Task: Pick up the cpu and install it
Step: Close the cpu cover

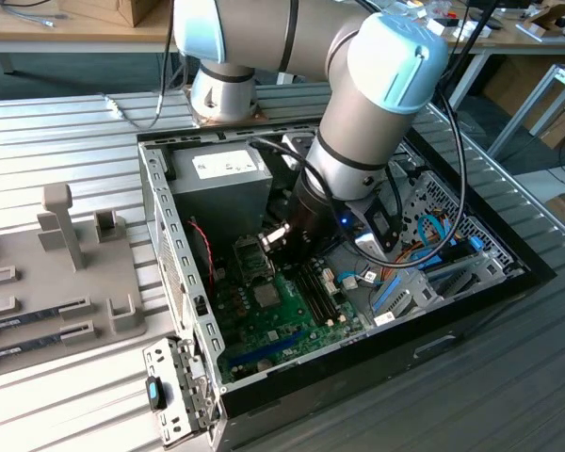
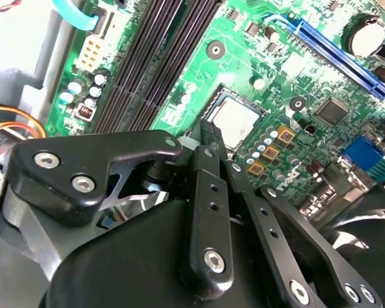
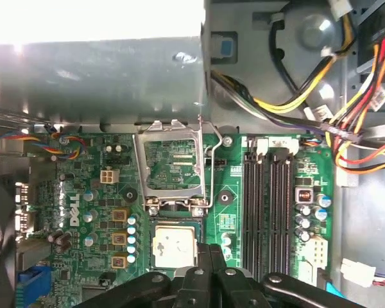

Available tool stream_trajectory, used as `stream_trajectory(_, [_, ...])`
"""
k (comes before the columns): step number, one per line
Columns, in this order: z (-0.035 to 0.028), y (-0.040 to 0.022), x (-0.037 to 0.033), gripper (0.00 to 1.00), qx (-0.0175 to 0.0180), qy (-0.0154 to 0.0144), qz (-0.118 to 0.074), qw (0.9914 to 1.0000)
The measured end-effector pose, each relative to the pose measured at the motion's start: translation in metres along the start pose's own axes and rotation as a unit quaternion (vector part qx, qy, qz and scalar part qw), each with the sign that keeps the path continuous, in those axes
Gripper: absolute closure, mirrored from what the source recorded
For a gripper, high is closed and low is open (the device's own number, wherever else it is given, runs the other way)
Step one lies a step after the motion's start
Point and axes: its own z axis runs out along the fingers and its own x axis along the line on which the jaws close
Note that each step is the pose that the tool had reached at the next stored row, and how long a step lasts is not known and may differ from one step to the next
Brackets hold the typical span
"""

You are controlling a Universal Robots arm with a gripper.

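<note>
The cpu (image 3: 174,245), a flat square chip with a pale silvery top, lies in the motherboard socket; it also shows in the second wrist view (image 2: 236,120). The socket's metal load frame (image 3: 170,160) stands swung up and open beside it, and its thin lever (image 3: 208,163) is raised. My gripper (image 3: 210,252) hangs just over the cpu's edge, with its black fingers (image 2: 208,186) pressed together and nothing between them. In the exterior view the arm (image 1: 358,141) reaches down into the open computer case over the green motherboard (image 1: 273,320).
Black memory slots (image 3: 266,205) run next to the socket. A grey power supply (image 1: 221,184) and bundles of coloured cables (image 3: 346,128) crowd the case. The case's metal wall (image 1: 169,254) rises at the exterior view's left, and beyond it stands a grey tray (image 1: 38,320) with memory sticks.
</note>
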Motion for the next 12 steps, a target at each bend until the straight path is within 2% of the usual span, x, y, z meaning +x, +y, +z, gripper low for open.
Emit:
stream_trajectory(3, [-0.0016,0.0,-0.0028,0.89,-0.0027,0.0011,0.0,1.0])
stream_trajectory(12, [-0.0018,0.0,-0.0032,0.89,-0.0026,0.0013,0.0,1.0])
